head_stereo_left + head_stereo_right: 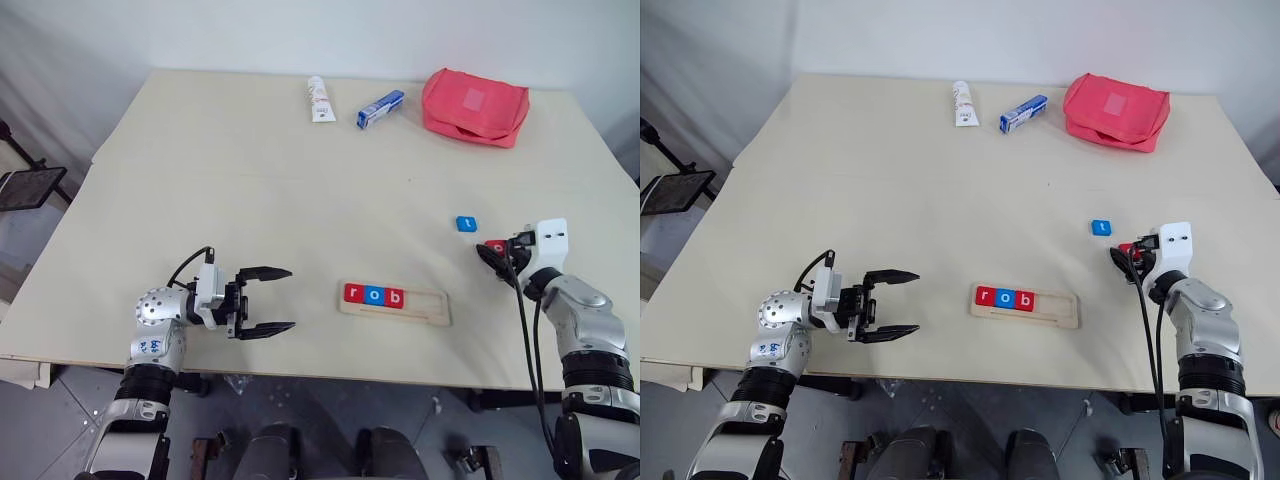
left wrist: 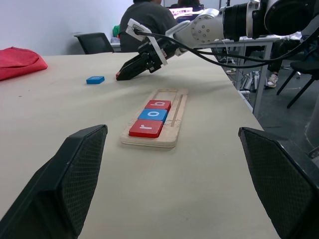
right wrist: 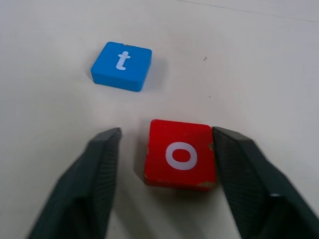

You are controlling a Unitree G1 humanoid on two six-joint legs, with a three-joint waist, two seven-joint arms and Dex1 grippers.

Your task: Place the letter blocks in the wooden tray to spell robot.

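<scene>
The right gripper [image 3: 164, 172] straddles the red "o" block [image 3: 180, 155] on the table [image 1: 250, 180]: one finger apparently touching, the other apart, not yet clamped. The left gripper [image 1: 268, 301] is spread open, empty, left of the wooden tray [image 1: 394, 304].

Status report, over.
Left gripper open, idle near tray. Right gripper straddling red o, one finger touching, not clamped. Tray reads r-o-b. Blue t loose beside. Nothing blocking.
</scene>
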